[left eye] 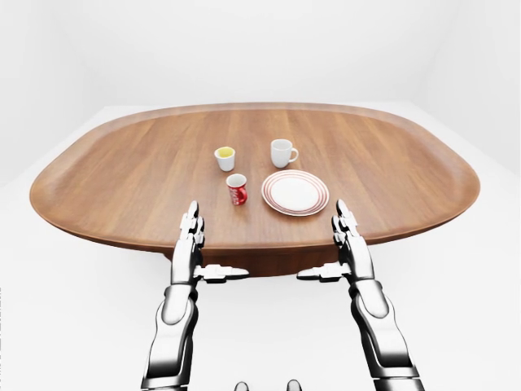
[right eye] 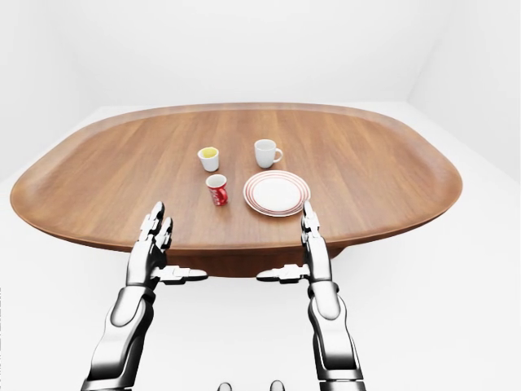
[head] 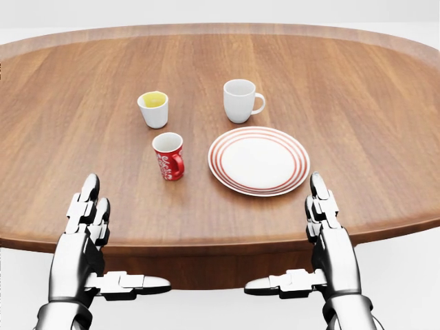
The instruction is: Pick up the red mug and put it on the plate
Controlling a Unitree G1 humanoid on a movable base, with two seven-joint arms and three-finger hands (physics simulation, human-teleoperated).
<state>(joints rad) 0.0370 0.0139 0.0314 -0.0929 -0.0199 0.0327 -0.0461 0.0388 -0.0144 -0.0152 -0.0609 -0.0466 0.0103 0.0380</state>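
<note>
The red mug (head: 169,156) stands upright on the wooden table (head: 357,89), its handle turned toward the bottom right of the head view. Just to its right lies the white plate (head: 258,160) with red rings, nothing on it. My left hand (head: 103,240) hovers at the table's near edge, below and left of the mug, fingers straight and thumb spread: open. My right hand (head: 309,240) mirrors it below the plate's right side, also open. Neither hand touches anything.
A white cup (head: 153,108) with a yellow inside stands above the red mug. A white mug (head: 240,100) with its handle to the right stands above the plate. White floor (left eye: 73,326) surrounds the oval table.
</note>
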